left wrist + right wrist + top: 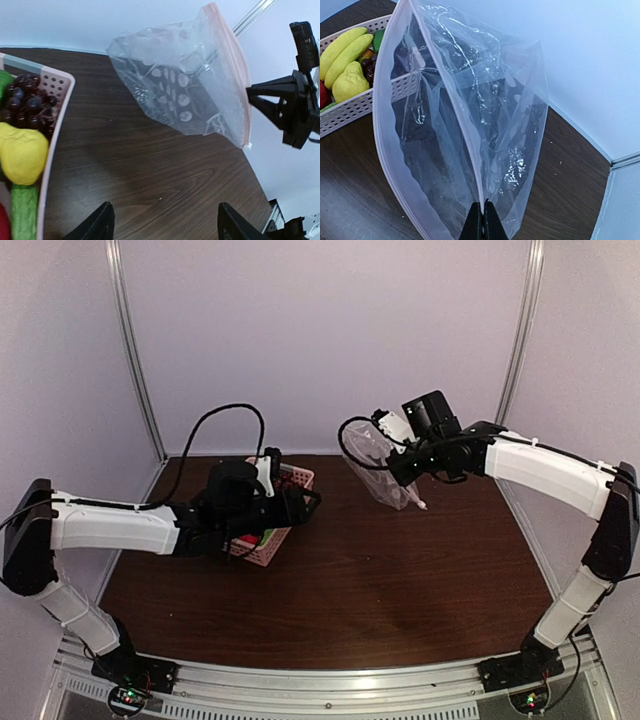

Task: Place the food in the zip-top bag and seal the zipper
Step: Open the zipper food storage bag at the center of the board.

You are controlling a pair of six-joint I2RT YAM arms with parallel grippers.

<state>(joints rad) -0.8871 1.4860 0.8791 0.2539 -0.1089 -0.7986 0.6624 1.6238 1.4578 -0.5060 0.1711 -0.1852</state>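
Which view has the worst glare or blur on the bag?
Right wrist: bright specular streaks on the zip-top bag, which fills the frame and hazes one end of the pink basket behind it. Left wrist: bag sharp, mild glints only. Top external: soft overall, bag nearly lost against the pale wall.

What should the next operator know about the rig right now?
The left gripper is open, empty, by the pink basket.
The right gripper is shut on the zip-top bag at its mouth edge; mouth gaping.
All visible food sits in the basket; bag looks empty.
Done: bag held open.
Left: load food, seal the zipper.
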